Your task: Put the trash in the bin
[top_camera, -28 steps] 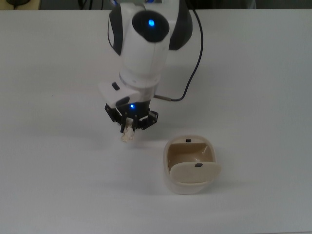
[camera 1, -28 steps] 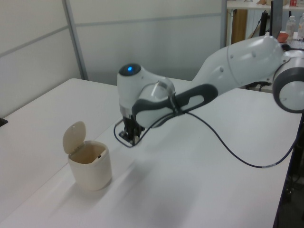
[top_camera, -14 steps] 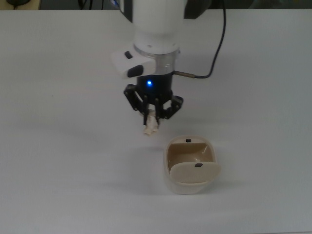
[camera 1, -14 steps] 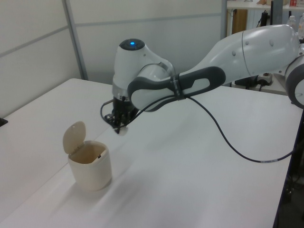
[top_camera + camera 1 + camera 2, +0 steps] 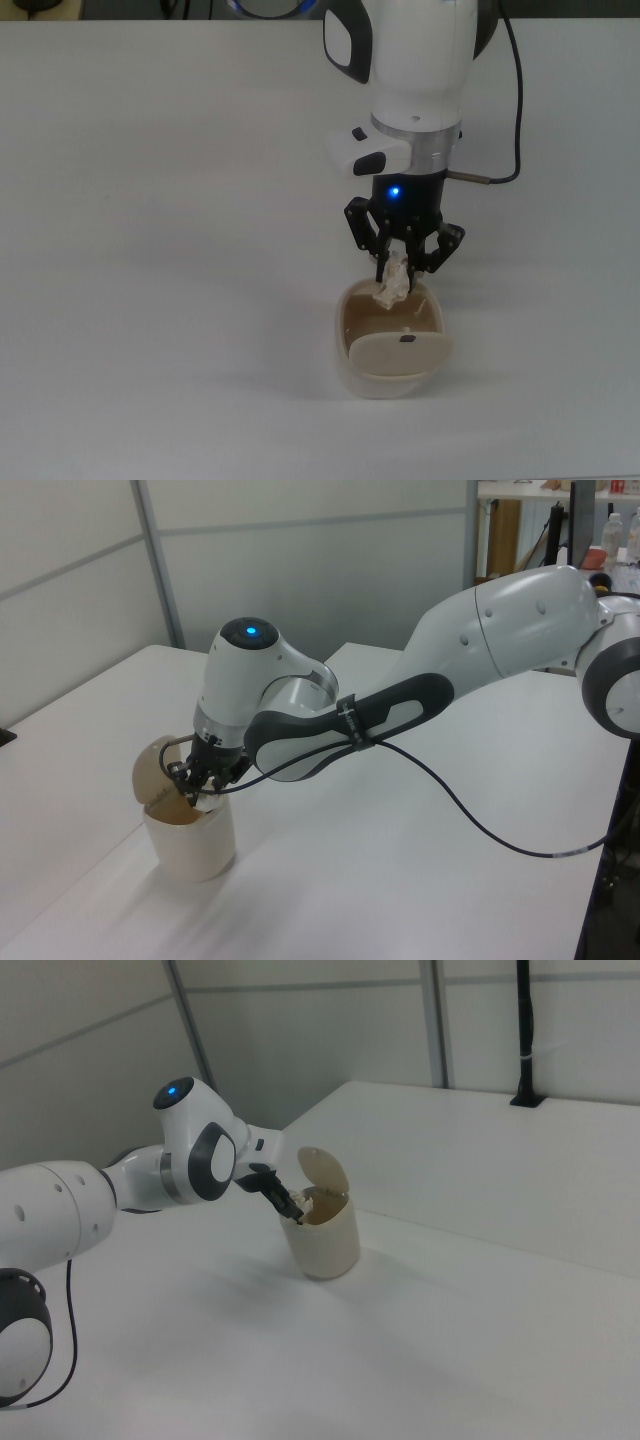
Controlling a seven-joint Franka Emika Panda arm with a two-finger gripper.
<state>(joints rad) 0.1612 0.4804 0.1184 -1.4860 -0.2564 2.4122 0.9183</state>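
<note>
The bin (image 5: 392,375) (image 5: 190,842) (image 5: 325,1242) is a small cream-beige tub with its flap lid (image 5: 400,350) swung up. It stands on the white table. My gripper (image 5: 399,270) (image 5: 195,785) (image 5: 292,1205) hovers right over the bin's open mouth, opening around the trash (image 5: 393,283), a lumpy cream-white paper wad that hangs just above the tan interior. In the left view and the right view the wad is mostly hidden behind the black fingers and the bin's rim.
The white table (image 5: 150,300) stretches all round the bin. A black cable (image 5: 515,90) runs from the wrist back along the arm. A wall panel (image 5: 300,570) stands behind the table in the left view.
The arm has swung toward the top view's right, carrying the trash from beside the bin to directly over its opening. The bin has stayed put.
</note>
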